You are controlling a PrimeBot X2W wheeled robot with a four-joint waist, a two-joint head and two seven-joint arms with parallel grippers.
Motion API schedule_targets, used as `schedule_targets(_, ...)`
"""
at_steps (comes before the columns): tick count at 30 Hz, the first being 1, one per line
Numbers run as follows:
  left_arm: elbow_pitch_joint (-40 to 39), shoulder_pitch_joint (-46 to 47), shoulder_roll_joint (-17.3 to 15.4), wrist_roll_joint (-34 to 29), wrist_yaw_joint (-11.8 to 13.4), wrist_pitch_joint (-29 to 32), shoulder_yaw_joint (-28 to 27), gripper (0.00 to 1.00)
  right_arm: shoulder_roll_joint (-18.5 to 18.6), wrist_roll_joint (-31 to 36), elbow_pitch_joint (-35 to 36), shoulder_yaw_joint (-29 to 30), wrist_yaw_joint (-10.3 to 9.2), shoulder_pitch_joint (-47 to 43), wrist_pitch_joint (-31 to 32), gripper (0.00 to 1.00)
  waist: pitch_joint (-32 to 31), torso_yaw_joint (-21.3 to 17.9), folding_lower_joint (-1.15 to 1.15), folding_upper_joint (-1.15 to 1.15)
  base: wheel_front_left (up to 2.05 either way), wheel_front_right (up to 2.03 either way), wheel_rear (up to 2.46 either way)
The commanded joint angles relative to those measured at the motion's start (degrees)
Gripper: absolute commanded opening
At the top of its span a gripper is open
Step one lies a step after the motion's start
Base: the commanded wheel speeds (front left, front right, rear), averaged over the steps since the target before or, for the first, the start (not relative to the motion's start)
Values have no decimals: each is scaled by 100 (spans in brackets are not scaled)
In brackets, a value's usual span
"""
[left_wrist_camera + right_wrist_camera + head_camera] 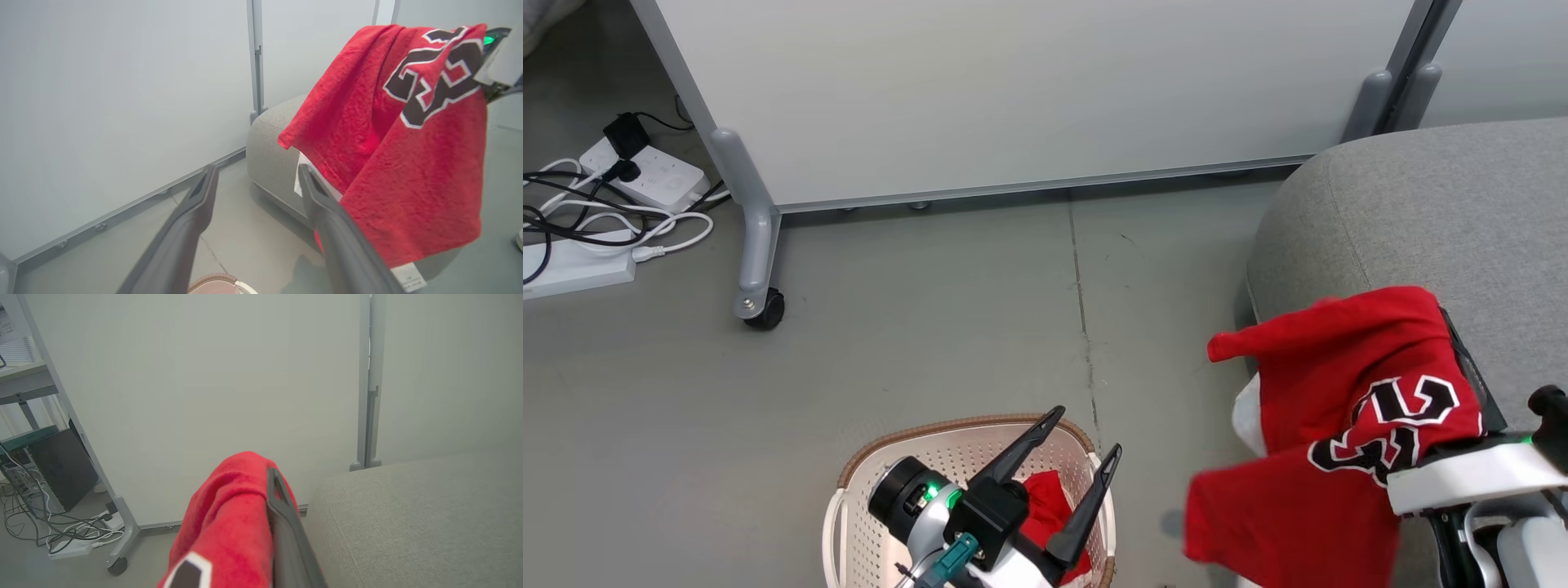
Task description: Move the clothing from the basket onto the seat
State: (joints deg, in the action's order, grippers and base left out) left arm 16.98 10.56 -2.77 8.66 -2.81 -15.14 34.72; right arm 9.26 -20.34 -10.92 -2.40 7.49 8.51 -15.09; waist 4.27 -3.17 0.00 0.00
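Observation:
A red jersey (pixel 1339 425) with black-and-white numerals hangs draped from my right gripper (pixel 1454 327), which is shut on it beside the front left corner of the grey seat (pixel 1437 212). In the right wrist view the red cloth (pixel 229 522) covers the left finger, and one dark finger (pixel 282 514) shows. My left gripper (pixel 1086 429) stands open and empty above the cream basket (pixel 849 506). Another red garment (pixel 1045 506) lies in the basket under it. The left wrist view shows the hanging jersey (pixel 408 134) just beyond the left gripper (pixel 255 173).
A white partition (pixel 1013 90) on castor feet (pixel 760 306) stands behind. Power strips and cables (pixel 613 204) lie on the floor at far left. A computer case (pixel 57 469) stands past the partition's left end. Grey floor (pixel 980 327) lies between basket and partition.

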Motion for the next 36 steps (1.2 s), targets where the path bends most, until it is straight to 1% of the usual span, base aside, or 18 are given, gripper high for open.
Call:
schedule_targets(1,4,-76,-21,2,-18,-2,4,100,9,-25,-27,21,1,-44,-12,0,1,0,0,0,0,0,0)
schedule_targets(5,28,-106,-22,63,-69,-2,39,100,-24,-27,-176,15,1,-105,-12,0,0,-5,0,0,0,0,0)
schedule_targets(11,80,-162,-22,158,-61,-2,63,100,-33,-47,-370,-18,1,-156,-11,0,-12,4,0,0,0,0,0)
schedule_targets(17,100,-166,-22,182,-79,-2,117,100,-22,-43,-418,-51,1,-153,-11,0,-19,15,0,0,0,0,0)
schedule_targets(27,116,-140,-22,168,-27,-2,86,100,0,-58,-403,-71,1,-95,-11,0,-26,3,0,0,0,0,0)
schedule_targets(31,111,-127,-22,156,-29,-2,87,100,11,-68,-379,-66,1,-72,-11,0,-24,-62,0,0,0,0,0)
schedule_targets(36,89,-111,-22,152,-25,-2,87,100,12,-120,-332,6,1,-24,-11,0,-4,-267,0,0,0,0,0)
